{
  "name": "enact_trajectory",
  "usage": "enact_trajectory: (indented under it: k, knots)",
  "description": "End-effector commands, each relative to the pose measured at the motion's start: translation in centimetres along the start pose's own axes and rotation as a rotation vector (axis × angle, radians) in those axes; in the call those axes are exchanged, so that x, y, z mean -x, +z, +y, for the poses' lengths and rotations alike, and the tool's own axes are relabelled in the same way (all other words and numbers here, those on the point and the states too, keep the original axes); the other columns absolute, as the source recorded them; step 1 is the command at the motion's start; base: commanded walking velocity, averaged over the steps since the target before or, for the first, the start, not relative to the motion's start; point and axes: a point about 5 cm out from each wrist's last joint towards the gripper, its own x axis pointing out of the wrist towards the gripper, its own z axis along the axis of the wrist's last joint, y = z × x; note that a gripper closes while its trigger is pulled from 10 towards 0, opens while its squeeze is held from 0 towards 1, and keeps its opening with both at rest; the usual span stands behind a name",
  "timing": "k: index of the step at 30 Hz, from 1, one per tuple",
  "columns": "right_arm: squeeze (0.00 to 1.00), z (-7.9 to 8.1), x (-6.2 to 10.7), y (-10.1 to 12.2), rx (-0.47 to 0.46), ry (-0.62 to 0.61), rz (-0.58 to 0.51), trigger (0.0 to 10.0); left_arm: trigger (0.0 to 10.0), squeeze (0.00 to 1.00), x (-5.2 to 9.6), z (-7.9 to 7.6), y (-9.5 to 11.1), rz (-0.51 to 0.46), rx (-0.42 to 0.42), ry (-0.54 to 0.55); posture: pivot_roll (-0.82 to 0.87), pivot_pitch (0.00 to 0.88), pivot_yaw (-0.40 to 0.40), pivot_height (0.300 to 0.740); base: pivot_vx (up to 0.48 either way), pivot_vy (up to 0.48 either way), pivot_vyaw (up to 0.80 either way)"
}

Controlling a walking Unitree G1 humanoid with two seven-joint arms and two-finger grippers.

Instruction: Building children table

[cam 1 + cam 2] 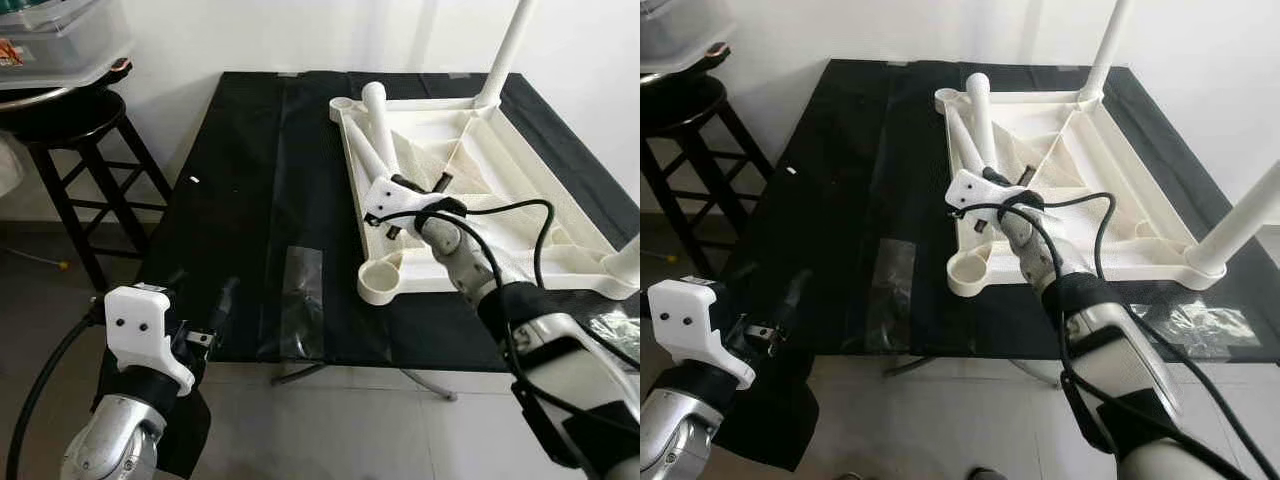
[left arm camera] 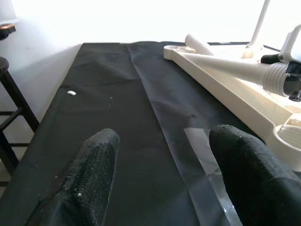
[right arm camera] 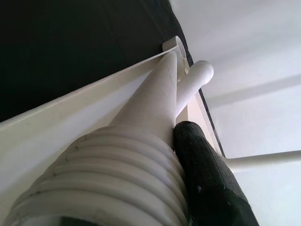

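The white plastic table top (image 1: 550, 165) lies upside down on a black-covered table (image 1: 240, 200). One leg (image 1: 505, 50) stands screwed in at its far right corner and another (image 1: 630, 255) at the near right corner. Two loose legs lie across its left side: a tapered leg (image 1: 362, 150) and a round-ended leg (image 1: 376, 110). My right gripper (image 1: 420, 190) is shut on the tapered leg at its ribbed threaded end (image 3: 141, 141), one finger (image 3: 207, 179) pressed along it. The near left socket (image 1: 380, 282) is empty. My left gripper (image 2: 162, 179) is open at the table's front left edge.
A black stool (image 1: 70, 120) carrying a clear plastic box (image 1: 60, 40) stands left of the table. A strip of clear tape (image 1: 303, 300) lies on the cloth near the front edge, a small white bit (image 1: 194, 180) lies farther left, and a crumpled plastic bag (image 1: 615, 330) is at the near right.
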Motion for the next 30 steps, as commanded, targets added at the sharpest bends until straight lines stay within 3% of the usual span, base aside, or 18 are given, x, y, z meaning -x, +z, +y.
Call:
enact_trajectory:
  k: [1, 3, 8, 11, 14, 15, 16, 17, 18, 20, 21, 22, 24, 25, 26, 27, 29, 30]
  knots:
    - [0.00, -2.1, 0.1, 0.4, 0.017, -0.120, -0.038, 0.0, 10.0, 0.00, 0.1, -0.1, 0.0, 0.011, 0.004, 0.006, 0.04, 0.167, -0.007, 0.740, 0.000, 0.000, 0.00]
    - [0.00, -3.7, 0.7, 0.8, -0.017, -0.234, -0.099, 0.0, 10.0, 0.00, -0.2, 0.0, 0.2, 0.008, 0.007, 0.013, 0.03, 0.157, -0.005, 0.740, 0.000, 0.000, 0.00]
    - [0.00, -4.9, 1.2, 1.4, -0.060, -0.310, -0.158, 0.0, 10.0, 0.00, -0.7, 0.0, 0.7, -0.012, 0.021, 0.011, 0.02, 0.148, -0.004, 0.740, 0.000, 0.000, 0.00]
    - [0.00, -7.0, 2.2, 3.0, -0.146, -0.427, -0.272, 0.0, 10.0, 0.00, -1.9, 0.3, 2.2, -0.088, 0.084, 0.012, 0.01, 0.130, 0.001, 0.740, 0.000, 0.000, 0.00]
    - [0.00, -7.9, 2.7, 3.6, -0.199, -0.477, -0.328, 0.0, 10.0, 0.00, -2.5, 0.4, 3.0, -0.126, 0.117, 0.011, 0.01, 0.128, 0.001, 0.740, 0.000, 0.000, 0.00]
    - [0.00, -8.8, 3.3, 4.6, -0.287, -0.507, -0.426, 0.0, 10.0, 0.00, -3.1, 0.6, 3.9, -0.170, 0.161, 0.003, 0.00, 0.122, 0.002, 0.740, 0.000, 0.000, 0.00]
    - [0.00, -8.8, 3.3, 4.6, -0.287, -0.507, -0.426, 0.0, 10.0, 0.00, -3.1, 0.6, 3.9, -0.170, 0.161, 0.003, 0.00, 0.122, 0.002, 0.740, 0.000, 0.000, 0.00]
    - [0.00, -9.5, 3.8, 5.6, -0.412, -0.506, -0.524, 0.0, 10.0, 0.00, -3.8, 0.7, 4.6, -0.204, 0.214, -0.017, 0.00, 0.110, 0.003, 0.740, 0.000, 0.000, 0.00]
    - [0.00, -10.0, 4.0, 6.3, -0.646, -0.436, -0.617, 0.0, 10.0, 0.00, -4.5, 0.8, 5.5, -0.239, 0.311, -0.065, 0.00, 0.100, 0.001, 0.740, 0.000, 0.000, 0.00]
    - [0.00, -10.0, 4.0, 6.3, -0.646, -0.436, -0.617, 0.0, 10.0, 0.00, -4.5, 0.8, 5.5, -0.239, 0.311, -0.065, 0.00, 0.100, 0.001, 0.740, 0.000, 0.000, 0.00]
    - [0.00, -10.7, 4.3, 6.6, -0.917, -0.326, -0.725, 10.0, 10.0, 0.00, -5.2, 0.8, 6.4, -0.267, 0.429, -0.144, 0.00, 0.089, 0.002, 0.740, 0.000, 0.000, 0.00]
    - [0.00, -11.1, 4.9, 6.9, -1.127, -0.169, -0.857, 10.0, 10.0, 0.00, -5.7, 0.8, 7.0, -0.271, 0.485, -0.238, 0.00, 0.080, 0.004, 0.740, 0.000, 0.000, 0.00]
    - [0.00, -11.1, 4.9, 6.9, -1.127, -0.169, -0.857, 10.0, 10.0, 0.00, -5.7, 0.8, 7.0, -0.271, 0.485, -0.238, 0.00, 0.080, 0.004, 0.740, 0.000, 0.000, 0.00]
    - [0.00, -11.3, 5.6, 7.0, -1.245, -0.029, -0.977, 10.0, 10.0, 0.00, -6.0, 0.7, 7.5, -0.269, 0.522, -0.325, 0.00, 0.074, 0.008, 0.740, 0.000, 0.000, 0.00]
    - [0.00, -11.2, 6.7, 7.1, -1.299, 0.114, -1.083, 10.0, 10.0, 1.00, -6.2, 0.7, 8.0, -0.278, 0.583, -0.411, 0.00, 0.065, 0.012, 0.740, 0.000, 0.000, 0.00]
    - [0.00, -11.2, 6.7, 7.1, -1.299, 0.114, -1.083, 10.0, 10.0, 1.00, -6.2, 0.7, 8.0, -0.278, 0.583, -0.411, 0.00, 0.065, 0.012, 0.740, 0.000, 0.000, 0.00]
    - [0.00, -10.8, 7.7, 7.0, -1.313, 0.235, -1.165, 10.0, 10.0, 1.00, -6.5, 0.9, 8.6, -0.303, 0.624, -0.451, 0.00, 0.061, 0.015, 0.740, 0.000, 0.000, 0.00]
    - [0.00, -10.4, 8.7, 6.9, -1.330, 0.325, -1.228, 10.0, 10.0, 1.00, -6.9, 1.1, 9.1, -0.328, 0.692, -0.476, 0.00, 0.056, 0.020, 0.740, 0.000, 0.000, 0.00]
